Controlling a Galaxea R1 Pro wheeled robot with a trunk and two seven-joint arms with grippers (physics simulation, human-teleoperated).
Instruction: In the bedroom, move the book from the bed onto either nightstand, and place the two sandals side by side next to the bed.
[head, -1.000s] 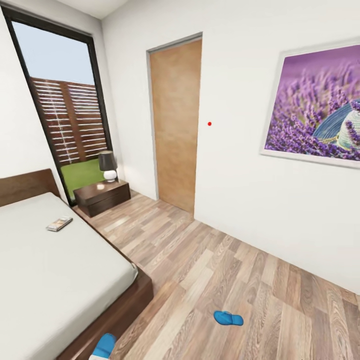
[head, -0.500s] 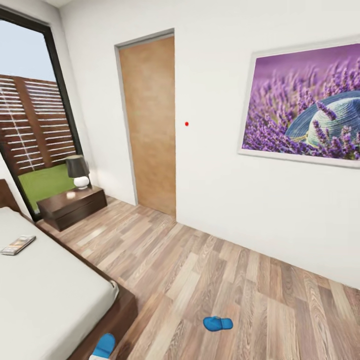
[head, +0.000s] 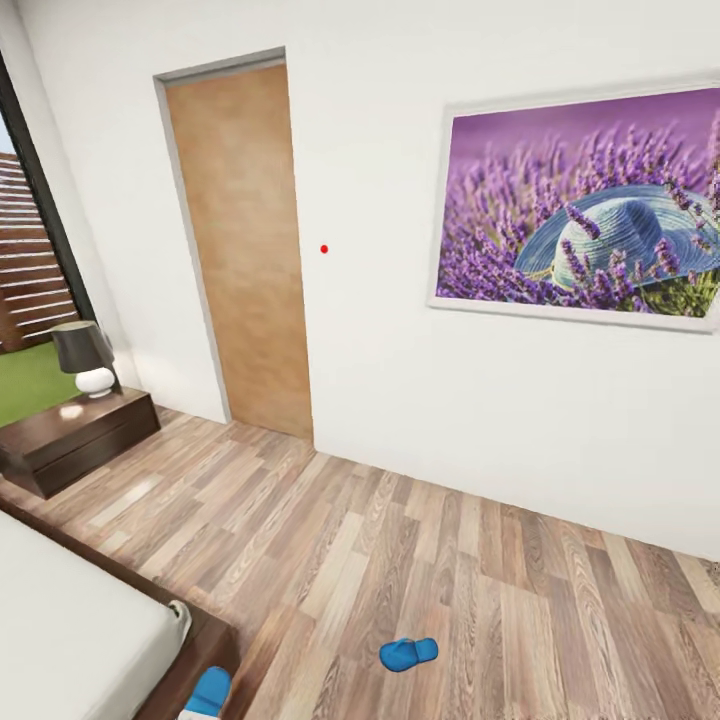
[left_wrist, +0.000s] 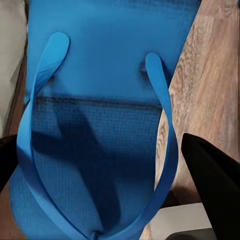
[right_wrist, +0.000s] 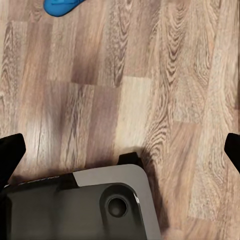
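Left gripper (left_wrist: 107, 160) sits clamped around one sandal (left_wrist: 100, 100); right gripper (right_wrist: 120, 145) gapes over bare floor (right_wrist: 150, 75). Opening carelessly would let the sandal fall.

The left gripper (left_wrist: 117, 160) has its dark fingers (left_wrist: 215, 180) spread wide, one at each edge of the left wrist view, with a blue sandal (left_wrist: 100, 90) held off the floor between them. The right gripper (right_wrist: 120, 150) likewise holds its fingers (right_wrist: 10, 152) far apart, with nothing between them.
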